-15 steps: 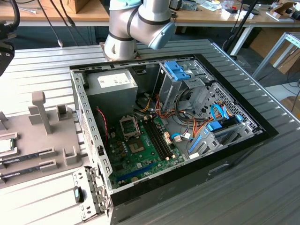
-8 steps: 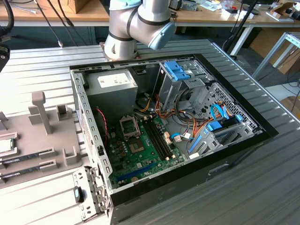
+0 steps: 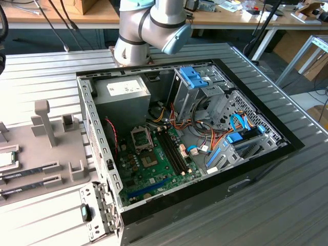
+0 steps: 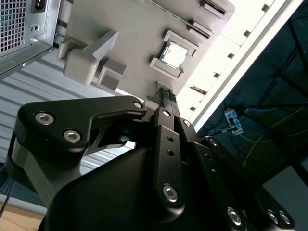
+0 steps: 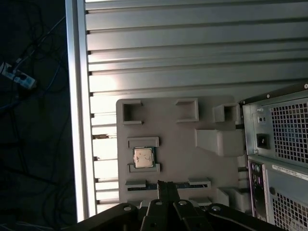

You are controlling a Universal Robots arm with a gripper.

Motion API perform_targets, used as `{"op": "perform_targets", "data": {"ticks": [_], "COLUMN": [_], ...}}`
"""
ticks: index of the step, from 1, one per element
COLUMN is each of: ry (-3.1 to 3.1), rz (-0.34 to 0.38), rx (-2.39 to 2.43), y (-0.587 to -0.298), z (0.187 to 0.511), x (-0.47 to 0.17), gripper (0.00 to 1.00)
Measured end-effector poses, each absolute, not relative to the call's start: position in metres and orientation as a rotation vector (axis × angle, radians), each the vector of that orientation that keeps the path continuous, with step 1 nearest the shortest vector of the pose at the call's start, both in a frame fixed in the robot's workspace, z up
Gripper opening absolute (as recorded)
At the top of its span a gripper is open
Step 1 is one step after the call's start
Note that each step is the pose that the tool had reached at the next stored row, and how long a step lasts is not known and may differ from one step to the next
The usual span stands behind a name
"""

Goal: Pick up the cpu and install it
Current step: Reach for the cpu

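The cpu (image 5: 144,157) is a small square chip with a silver top, lying flat between two low brackets on a grey holder plate (image 5: 178,139). It also shows in the second wrist view (image 4: 174,54) and at the exterior view's far left edge (image 3: 5,160). My gripper (image 5: 167,186) hangs well above the plate, its black fingers pressed together with nothing between them, a short way off to the side of the chip. The gripper (image 4: 166,95) looks shut in both wrist views. The open computer case (image 3: 97,133) holds the green motherboard (image 3: 156,164) with its square socket frame (image 3: 141,138).
The arm (image 3: 148,25) rises behind the case. Long memory sticks (image 3: 31,173) lie in slots on the plate, beside upright grey blocks (image 3: 43,123). A grey power supply box (image 3: 123,97), drive cages (image 3: 200,87) and cable bundles (image 3: 205,138) crowd the case. The ribbed metal table (image 5: 192,48) ends near the plate.
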State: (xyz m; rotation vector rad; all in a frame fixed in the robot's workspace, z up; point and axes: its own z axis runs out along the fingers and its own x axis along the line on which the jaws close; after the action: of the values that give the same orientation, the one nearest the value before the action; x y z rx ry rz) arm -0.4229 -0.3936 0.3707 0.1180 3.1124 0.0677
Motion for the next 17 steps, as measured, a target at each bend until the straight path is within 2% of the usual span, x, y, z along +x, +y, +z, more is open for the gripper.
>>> {"op": "perform_targets", "data": {"ticks": [17], "ry": [3.113], "rz": [0.068], "rx": [0.118], "y": [-0.3938], "z": [0.3625], "x": [-0.426], "gripper": [0.11]}}
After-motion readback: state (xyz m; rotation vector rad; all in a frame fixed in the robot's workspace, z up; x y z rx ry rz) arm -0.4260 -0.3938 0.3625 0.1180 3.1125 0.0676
